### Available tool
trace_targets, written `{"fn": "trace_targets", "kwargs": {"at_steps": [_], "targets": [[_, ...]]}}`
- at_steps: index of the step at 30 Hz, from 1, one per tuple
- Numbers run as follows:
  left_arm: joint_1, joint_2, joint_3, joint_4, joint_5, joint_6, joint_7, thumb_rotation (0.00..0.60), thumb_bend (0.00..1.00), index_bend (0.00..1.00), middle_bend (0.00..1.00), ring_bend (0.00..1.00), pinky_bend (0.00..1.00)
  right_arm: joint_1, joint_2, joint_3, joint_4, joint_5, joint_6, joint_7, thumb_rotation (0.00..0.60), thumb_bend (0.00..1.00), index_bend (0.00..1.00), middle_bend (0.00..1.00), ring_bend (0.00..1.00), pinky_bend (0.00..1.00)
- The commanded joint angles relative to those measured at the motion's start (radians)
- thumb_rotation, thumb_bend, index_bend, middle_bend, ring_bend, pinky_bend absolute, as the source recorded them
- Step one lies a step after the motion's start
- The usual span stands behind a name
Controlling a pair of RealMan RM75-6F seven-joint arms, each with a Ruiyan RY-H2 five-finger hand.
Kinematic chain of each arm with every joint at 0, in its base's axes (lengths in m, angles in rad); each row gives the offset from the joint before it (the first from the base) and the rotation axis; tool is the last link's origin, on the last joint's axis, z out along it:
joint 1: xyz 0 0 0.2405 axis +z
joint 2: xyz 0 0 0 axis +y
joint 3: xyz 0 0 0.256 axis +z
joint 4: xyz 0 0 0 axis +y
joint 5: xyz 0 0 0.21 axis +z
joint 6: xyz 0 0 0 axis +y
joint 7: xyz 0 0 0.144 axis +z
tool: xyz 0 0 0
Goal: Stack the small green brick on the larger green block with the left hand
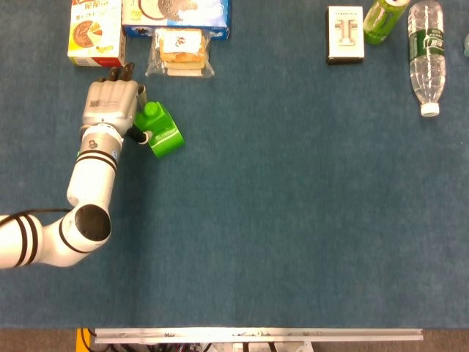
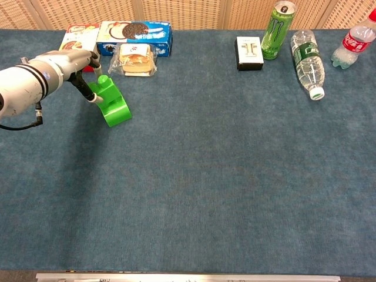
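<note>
Your surface (image 2: 223,176) is covered edge to edge in a dark blue, felt-like cloth with a slightly mottled nap. Behind its far edge you see a woven wicker-pattern wall (image 2: 188,12) in warm tan, split by pale upright strips. Along the near edge runs a metal rail (image 1: 256,334). The light on your scene is even and soft, with only faint shadows.
</note>
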Motion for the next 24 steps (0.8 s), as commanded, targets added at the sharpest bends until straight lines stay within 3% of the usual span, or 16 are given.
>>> {"fn": "trace_targets", "kwargs": {"at_steps": [1, 24], "targets": [[0.000, 0.003, -0.004, -0.004, -0.002, -0.005, -0.006, 0.600, 0.20, 0.37, 0.04, 0.00, 0.15, 0.000, 0.000, 0.000, 0.000, 0.001, -0.001, 0.000, 0.600, 0.19, 0.28, 0.34, 0.27, 0.45], [-0.038, -0.013, -0.018, 0.012, -0.067, 0.006, 0.023, 0.600, 0.20, 0.51, 0.04, 0.00, 0.15, -0.001, 0.001, 0.000, 0.001, 0.000, 0.002, 0.004, 0.600, 0.19, 0.28, 0.34, 0.27, 0.45]]}}
